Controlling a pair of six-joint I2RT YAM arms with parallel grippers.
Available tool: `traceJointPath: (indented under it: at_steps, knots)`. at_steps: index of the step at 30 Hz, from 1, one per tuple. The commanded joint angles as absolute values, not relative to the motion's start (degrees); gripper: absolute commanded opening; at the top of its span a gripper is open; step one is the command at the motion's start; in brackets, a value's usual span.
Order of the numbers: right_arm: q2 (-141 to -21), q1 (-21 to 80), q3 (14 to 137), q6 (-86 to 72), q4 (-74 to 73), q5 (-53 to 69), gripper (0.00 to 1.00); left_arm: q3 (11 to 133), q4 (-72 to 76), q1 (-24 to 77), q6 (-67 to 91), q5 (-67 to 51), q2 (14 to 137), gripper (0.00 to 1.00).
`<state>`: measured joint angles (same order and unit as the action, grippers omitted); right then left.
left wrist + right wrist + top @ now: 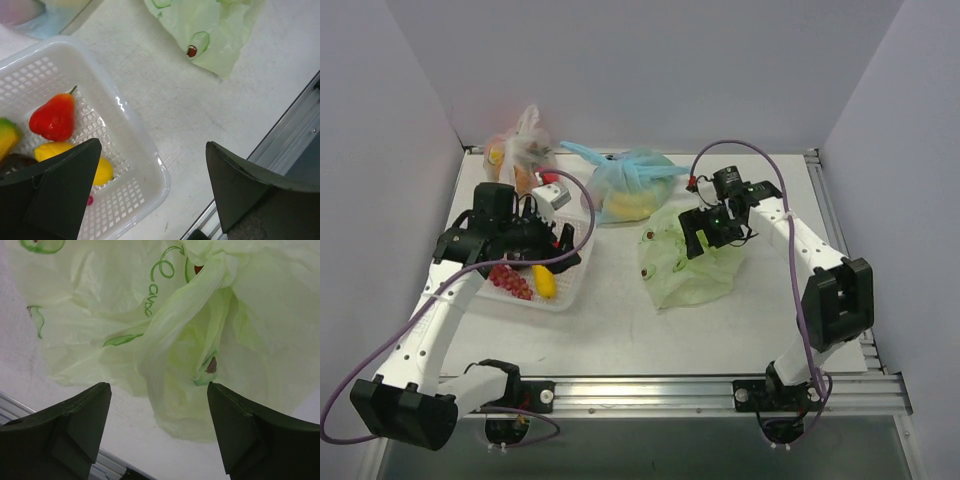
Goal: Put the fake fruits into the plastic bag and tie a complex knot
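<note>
Dark fingers of the left pincer (154, 150) fill the bottom of the left wrist view. They are spread wide with nothing between them, above the corner of a white mesh basket (127, 125). One finger covers part of the yellow piece (62, 151), and a dark shape at the left edge is too hidden to name. The red piece (52, 120) with its green stalk lies in plain sight.

The right pincer (159, 390) is just as wide open and empty, above the pale green plastic bag (225, 340). A twisted strip of the bag runs diagonally through the upper centre of the frame. Its mouth cannot be made out, nor whether anything is inside.

From above, the bag lies crumpled on the tabletop (620, 320) right of centre, its upper edge behind the right pincer. The grape bunch (510, 281) sits in the basket left of centre, partly under the left arm. A blue knotted bag (630, 185) and a clear bag (520, 150) stand in the upper part of the frame, their contents blurred.
</note>
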<state>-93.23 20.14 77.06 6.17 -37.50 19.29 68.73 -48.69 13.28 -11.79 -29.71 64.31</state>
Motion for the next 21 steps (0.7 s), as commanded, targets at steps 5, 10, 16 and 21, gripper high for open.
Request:
traceJointPath:
  at_steps: [5,10,16,21]
  knots:
    - [-99.9,20.3,81.2,3.9,-37.1,23.5,0.42,64.2,-39.1,24.7,-19.0,-28.7,62.0,0.97]
    - [-92.1,18.8,80.6,5.8,-37.1,30.4,0.00,64.3,-35.1,25.6,-17.1,-30.0,63.3,0.97]
    - [-76.7,17.9,73.6,20.3,-36.8,37.5,0.00,67.0,-26.6,25.2,-6.4,-30.2,65.6,0.97]
    - [-65.6,18.8,67.6,33.6,-34.9,38.7,0.00,71.0,-22.2,24.6,-0.3,-32.3,69.9,0.95]
